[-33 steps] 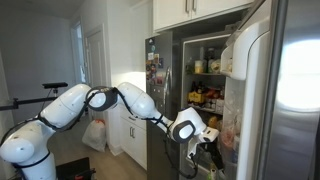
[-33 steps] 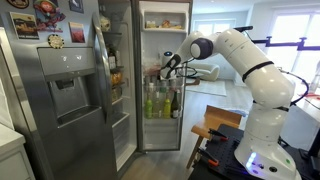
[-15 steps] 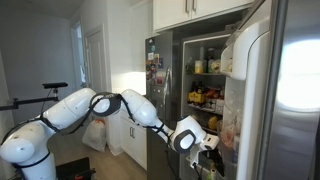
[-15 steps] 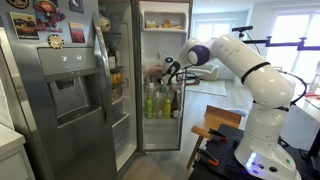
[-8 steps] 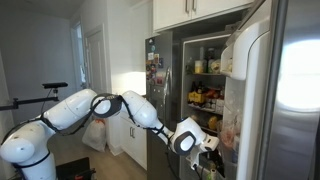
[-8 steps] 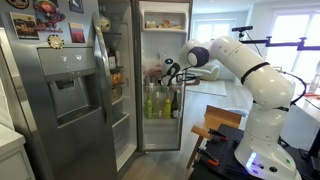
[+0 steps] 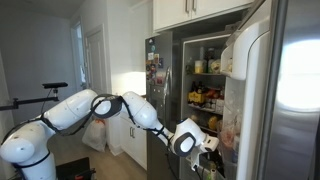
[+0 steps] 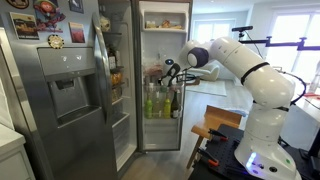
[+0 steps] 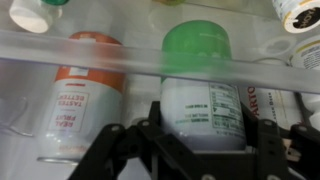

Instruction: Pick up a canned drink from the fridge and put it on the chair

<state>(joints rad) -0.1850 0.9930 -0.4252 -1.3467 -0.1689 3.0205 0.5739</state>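
The fridge (image 7: 176, 70) (image 8: 70, 95) stands with one door open and its white interior lit. My gripper (image 9: 205, 138) (image 7: 212, 142) (image 8: 168, 70) reaches in to a middle shelf. In the wrist view a white canned drink (image 9: 200, 95) with a green top stands upright behind the clear shelf rail. My black fingers (image 9: 150, 135) press on both of its sides, so the gripper is shut on it. An orange-and-white can (image 9: 88, 100) stands right beside it. A wooden chair (image 8: 216, 124) stands by the robot's base in an exterior view.
The clear shelf rail (image 9: 120, 55) runs across in front of the cans. More containers (image 9: 300, 15) crowd the shelf above and to the side. Bottles (image 8: 158, 102) fill the shelf below. The open door with its bins (image 7: 245, 70) hangs close to my arm.
Since the earliest frames the arm has dropped slightly and pushed deeper into the fridge. Over the last second it has moved slightly lower and the gripper has closed partway.
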